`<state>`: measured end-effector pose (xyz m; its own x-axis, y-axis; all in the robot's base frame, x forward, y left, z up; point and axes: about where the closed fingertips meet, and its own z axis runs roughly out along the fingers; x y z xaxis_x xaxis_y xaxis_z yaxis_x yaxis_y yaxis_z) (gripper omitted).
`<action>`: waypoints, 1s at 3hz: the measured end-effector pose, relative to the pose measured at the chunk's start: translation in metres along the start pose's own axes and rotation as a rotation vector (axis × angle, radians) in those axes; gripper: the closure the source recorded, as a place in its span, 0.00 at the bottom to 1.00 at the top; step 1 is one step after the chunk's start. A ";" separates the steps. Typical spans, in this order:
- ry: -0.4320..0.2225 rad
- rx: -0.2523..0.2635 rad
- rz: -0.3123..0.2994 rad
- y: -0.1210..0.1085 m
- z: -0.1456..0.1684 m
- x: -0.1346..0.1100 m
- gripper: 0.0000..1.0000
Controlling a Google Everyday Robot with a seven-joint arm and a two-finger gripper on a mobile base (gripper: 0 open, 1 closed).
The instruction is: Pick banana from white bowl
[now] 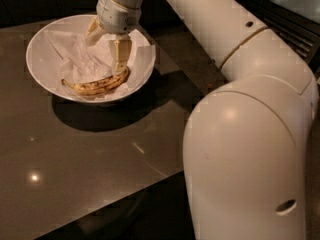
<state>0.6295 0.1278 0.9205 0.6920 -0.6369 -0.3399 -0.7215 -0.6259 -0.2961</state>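
1. Single camera view: it looks obliquely down from above onto the dark table (75, 174), facing along the arm's reach towards the table's far side.
2. Near field: the white arm (250, 149) fills the right half of the frame, and its bulky lower segment lies closest to the lens.
3. Far field: the white bowl (37, 39) sits upper left, its whole rim in frame.
4. The gripper (106, 51) hangs inside the bowl's right half with its fingers spread, one tip just beside the banana (97, 85).
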 end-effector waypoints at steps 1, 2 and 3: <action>-0.008 -0.016 0.000 -0.008 0.011 0.002 0.45; -0.021 -0.032 0.001 -0.014 0.022 0.001 0.46; -0.039 -0.053 0.000 -0.016 0.035 -0.003 0.45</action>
<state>0.6377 0.1552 0.8952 0.6901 -0.6191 -0.3749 -0.7182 -0.6497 -0.2492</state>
